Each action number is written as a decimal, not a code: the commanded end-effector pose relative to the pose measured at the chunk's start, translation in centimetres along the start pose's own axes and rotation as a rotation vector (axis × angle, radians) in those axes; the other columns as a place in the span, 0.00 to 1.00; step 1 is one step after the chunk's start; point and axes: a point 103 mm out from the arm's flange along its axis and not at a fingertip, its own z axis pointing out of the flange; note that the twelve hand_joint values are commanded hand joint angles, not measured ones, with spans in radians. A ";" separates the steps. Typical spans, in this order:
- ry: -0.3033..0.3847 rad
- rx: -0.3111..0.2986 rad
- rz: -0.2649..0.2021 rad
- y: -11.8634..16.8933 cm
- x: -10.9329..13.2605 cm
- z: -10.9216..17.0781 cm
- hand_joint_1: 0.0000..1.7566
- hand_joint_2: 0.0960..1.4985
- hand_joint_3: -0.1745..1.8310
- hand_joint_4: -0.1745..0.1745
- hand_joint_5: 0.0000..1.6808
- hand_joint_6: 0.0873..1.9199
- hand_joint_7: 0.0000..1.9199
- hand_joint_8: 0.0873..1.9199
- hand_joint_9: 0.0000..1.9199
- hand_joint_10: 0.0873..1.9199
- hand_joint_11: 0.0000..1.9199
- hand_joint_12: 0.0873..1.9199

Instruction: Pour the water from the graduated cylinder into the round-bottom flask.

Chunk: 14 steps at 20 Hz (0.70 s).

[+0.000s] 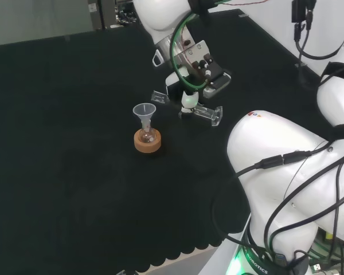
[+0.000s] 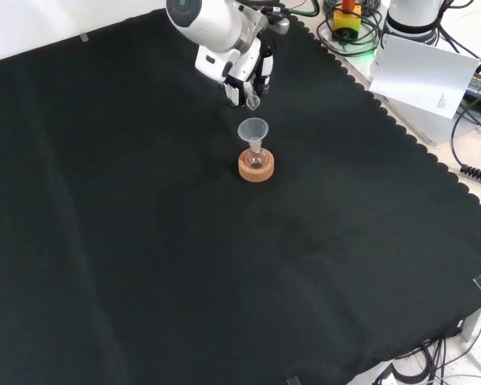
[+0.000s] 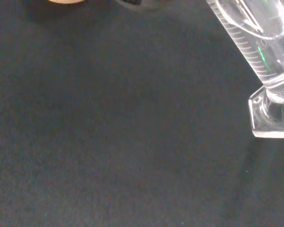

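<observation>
The graduated cylinder [image 3: 260, 42] appears close beside the hand in the wrist view, its printed scale and clear foot legible, the foot held well above the black cloth of the table [image 1: 57, 143]. The hand [image 1: 198, 66] holds it in the head view, well above the cloth, and its fingers are closed about the cylinder. The liquid level inside the cylinder is not readable. Near the hand, on the side away from the arm's base, stands the round-bottom flask [image 1: 148, 136], seated in a cork ring [image 1: 148, 143] with a clear funnel [image 1: 143, 112] set in its neck. In judgement, the step in hand is tilting the lifted cylinder to pour into the funnel; it is best done by keeping the cylinder's lip over the funnel mouth and tilting slowly so the stream falls within the funnel rim and does not tip the light funnel. Clear pieces [image 1: 209, 114] stand out on either side of the hand; they are the ends of the held cylinder, one of them its foot. In the front view the hand [image 2: 244, 76] is partly masked by the arm's white link.
</observation>
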 end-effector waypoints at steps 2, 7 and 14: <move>-0.052 0.111 0.083 -0.1 -0.8 -0.8 0.71 0.70 0.08 0.30 0.65 0.45 0.56 0.40 0.74 0.00 0.65 0.36; -0.072 0.146 0.094 -0.1 -0.6 -1.0 0.72 0.71 0.09 0.00 0.61 0.46 0.55 0.45 0.74 0.00 0.65 0.35; -0.102 0.171 0.104 -0.3 -0.1 -1.3 0.71 0.70 0.08 0.48 0.66 0.46 0.57 0.37 0.75 0.00 0.65 0.35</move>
